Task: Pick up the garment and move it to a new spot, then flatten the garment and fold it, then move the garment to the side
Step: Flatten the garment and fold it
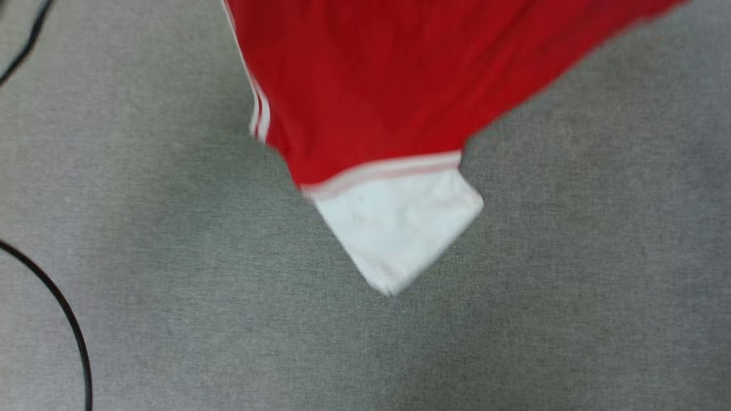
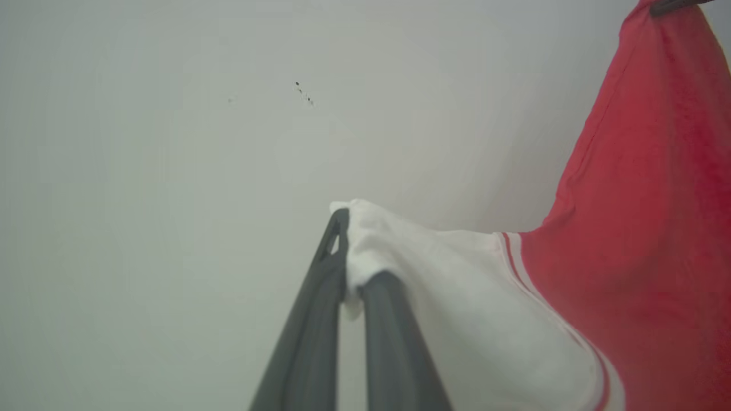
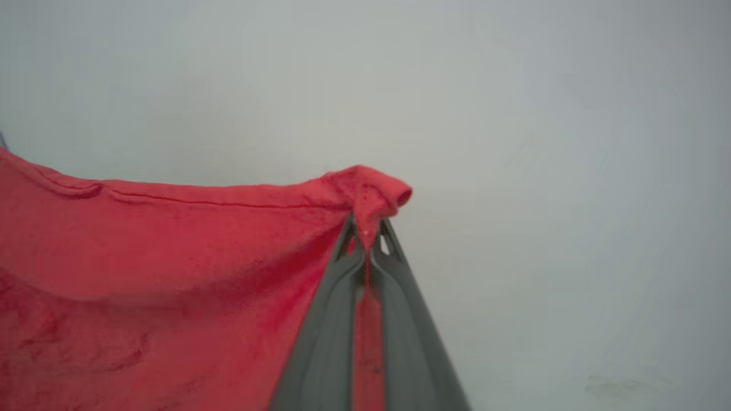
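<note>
Red garment (image 1: 365, 85) hangs above grey carpet (image 1: 571, 297), a white sleeve (image 1: 400, 228) pointing down. The left gripper (image 2: 357, 251) is clamped tight on white sleeve cloth. The right gripper (image 3: 367, 225) is closed on a bunched red edge. A black cable (image 1: 65, 314) curves at the left.

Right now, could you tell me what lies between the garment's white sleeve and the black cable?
Nothing: in the head view, bare grey floor separates the white sleeve of the garment from the black cable.
</note>
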